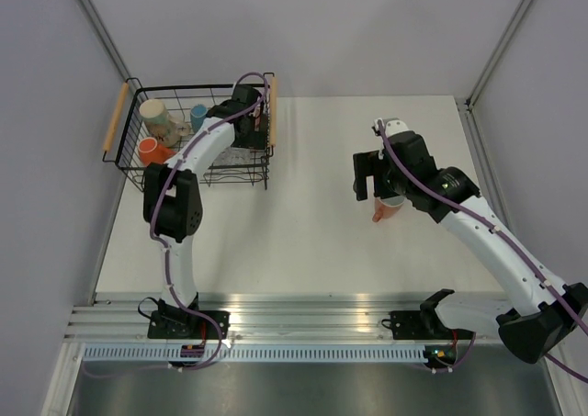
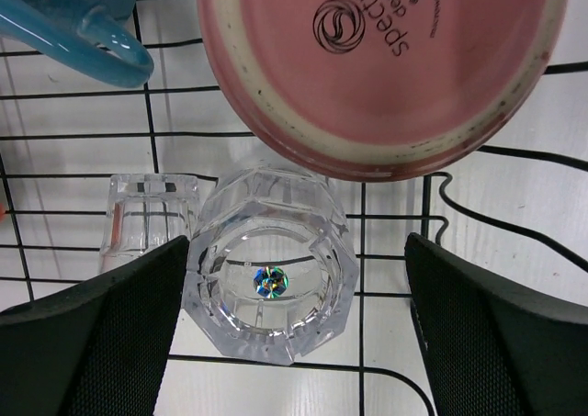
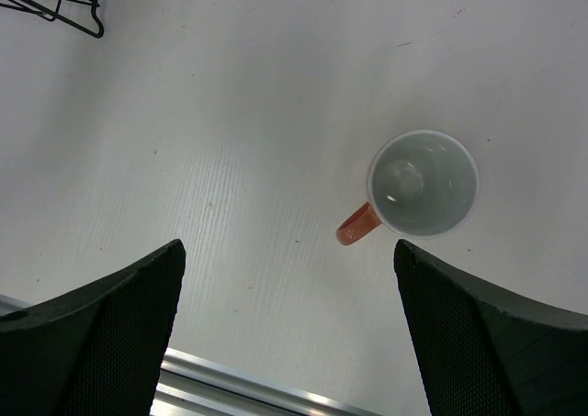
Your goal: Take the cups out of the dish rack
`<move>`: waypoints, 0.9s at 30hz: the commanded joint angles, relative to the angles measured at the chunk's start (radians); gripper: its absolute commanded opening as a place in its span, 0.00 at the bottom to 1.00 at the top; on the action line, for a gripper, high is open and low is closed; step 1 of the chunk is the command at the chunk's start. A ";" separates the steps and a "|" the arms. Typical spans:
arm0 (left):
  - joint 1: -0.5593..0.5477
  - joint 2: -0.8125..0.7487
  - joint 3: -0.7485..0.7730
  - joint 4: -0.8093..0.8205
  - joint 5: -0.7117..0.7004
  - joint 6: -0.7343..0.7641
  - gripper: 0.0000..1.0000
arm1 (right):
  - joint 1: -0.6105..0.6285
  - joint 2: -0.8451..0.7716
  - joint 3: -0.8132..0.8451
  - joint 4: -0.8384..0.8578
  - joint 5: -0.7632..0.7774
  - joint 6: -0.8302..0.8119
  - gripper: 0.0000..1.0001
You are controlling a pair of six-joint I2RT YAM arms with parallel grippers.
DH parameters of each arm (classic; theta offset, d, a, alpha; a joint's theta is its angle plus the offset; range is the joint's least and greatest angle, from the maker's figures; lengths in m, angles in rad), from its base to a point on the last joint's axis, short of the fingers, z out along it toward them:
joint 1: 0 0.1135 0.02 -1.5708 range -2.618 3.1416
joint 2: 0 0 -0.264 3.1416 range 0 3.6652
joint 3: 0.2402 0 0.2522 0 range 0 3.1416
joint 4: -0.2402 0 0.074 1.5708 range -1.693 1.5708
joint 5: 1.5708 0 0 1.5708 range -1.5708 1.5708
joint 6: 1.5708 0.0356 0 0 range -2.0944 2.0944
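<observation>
Step in hand: left arm going for the next cup in the dish rack (image 1: 225,173), which sits at the far left corner of the counter (image 3: 230,159).

Left fingers (image 2: 101,342): wide apart, empty, one on either side of a clear faceted glass (image 2: 271,283) that stands on the wire bottom. Neither finger touches it as far as the wrist view shows. Just beside it on the left is a smaller clear glass (image 2: 147,219). Just beyond is the pink cup (image 2: 386,58), base toward the camera, its edge overlapping the faceted glass in this view; I cannot tell whether they touch.

Also in the rack: blue mug (image 1: 198,115), cream mug (image 1: 156,115), and an orange mug in the rack (image 1: 152,150).

Right fingers (image 3: 101,333): apart, holding nothing, hanging above the unloaded orange mug (image 3: 423,182), which stands upright on the counter, well apart from the rack, handle toward the near edge.

Progress, as judged: one cup out, at least six to go.

Next move calls for: lower the left fingers squarely around the faceted glass, close on its flat sides, then lift straight up. Risks: the glass is slick, the small glass sits close to the left finger's path, and the pink cup may shift if it leans on the glass.
</observation>
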 commanded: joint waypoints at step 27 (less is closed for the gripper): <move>-0.027 -0.182 0.014 -0.117 -0.192 -0.077 0.02 | 0.005 -0.066 -0.083 0.130 0.015 0.033 0.98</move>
